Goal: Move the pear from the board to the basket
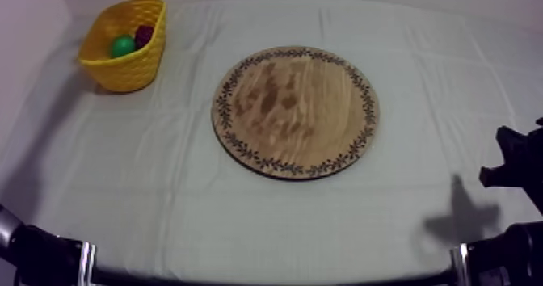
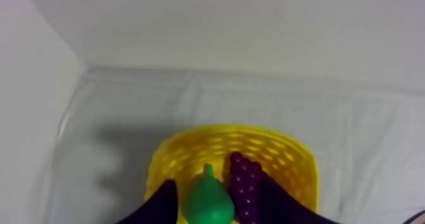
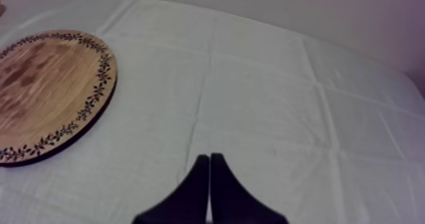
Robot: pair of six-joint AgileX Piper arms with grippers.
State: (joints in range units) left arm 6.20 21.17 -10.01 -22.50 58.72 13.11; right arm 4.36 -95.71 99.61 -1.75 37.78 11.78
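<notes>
The green pear (image 1: 122, 46) lies inside the yellow basket (image 1: 129, 71) at the table's far left, beside a bunch of dark purple grapes (image 1: 143, 35). In the left wrist view my left gripper (image 2: 216, 183) hangs open just over the basket (image 2: 284, 157), its fingers apart on either side of the pear (image 2: 209, 204) and the grapes (image 2: 245, 182) without gripping either. The round wooden board (image 1: 296, 110) in the middle of the table carries nothing. My right gripper (image 3: 209, 158) is shut on nothing, well above bare cloth to the right of the board (image 3: 44, 87).
My right gripper (image 1: 490, 174) sits at the table's right edge and throws a shadow on the cloth in front of it. A wall runs close behind the basket and along the table's left side.
</notes>
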